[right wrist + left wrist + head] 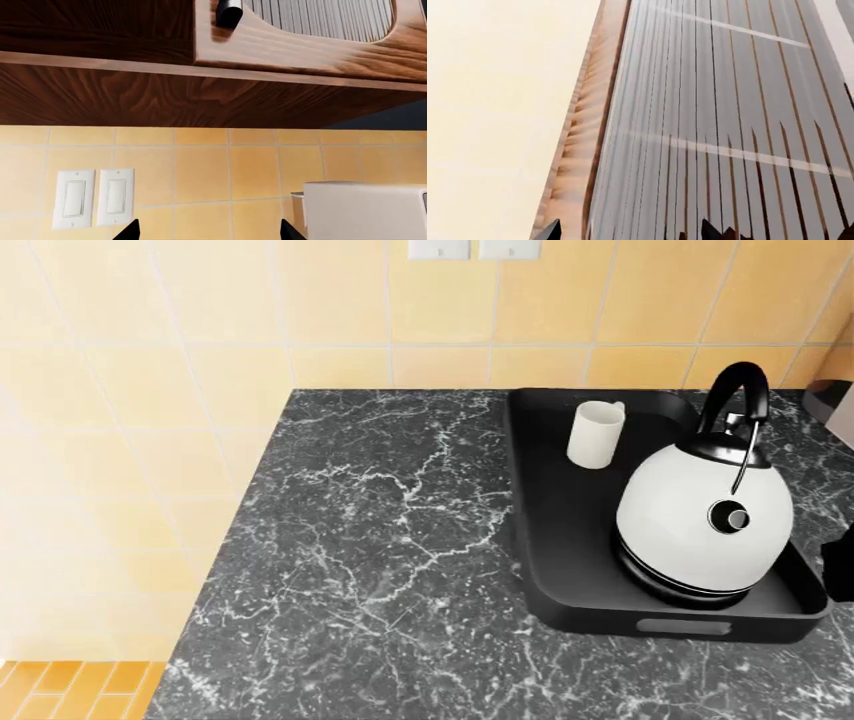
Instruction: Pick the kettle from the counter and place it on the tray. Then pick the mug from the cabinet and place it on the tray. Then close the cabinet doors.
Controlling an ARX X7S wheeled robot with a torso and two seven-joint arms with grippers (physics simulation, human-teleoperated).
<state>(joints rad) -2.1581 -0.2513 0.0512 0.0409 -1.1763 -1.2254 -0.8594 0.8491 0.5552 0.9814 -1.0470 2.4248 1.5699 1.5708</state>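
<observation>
The head view looks down on a dark marble table (374,570) veined in white, set against a wall of yellow tiles (200,320). A black tray (554,530) with low walls and a slot handle sits at the table's right side. On the tray stands the white kettle (701,525), upright, with its black arched handle rising toward the wall and its lid knob facing the camera; it fills the near right part of the tray. The small cream mug (595,433) stands upright on the tray's far left part, near the kettle but apart from it. Two white switch plates (474,249) show at the top edge of the wall. A dark bit of a gripper appears at the right edge of this view. The left wrist view shows a cabinet door (727,125) close up — a panel of pale ribbed slats in a wood frame — beside a plain cream surface. Dark tips of the left gripper (627,234) poke in at the picture's edge, set apart with nothing between them, so it looks open. The right wrist view shows the underside of a dark wood cabinet (200,95), another ribbed door with a dark handle (229,12), the tiled wall with two white switches (93,197), and part of a beige machine (363,210). The right gripper (210,232) shows two dark tips spread wide — open and empty.
</observation>
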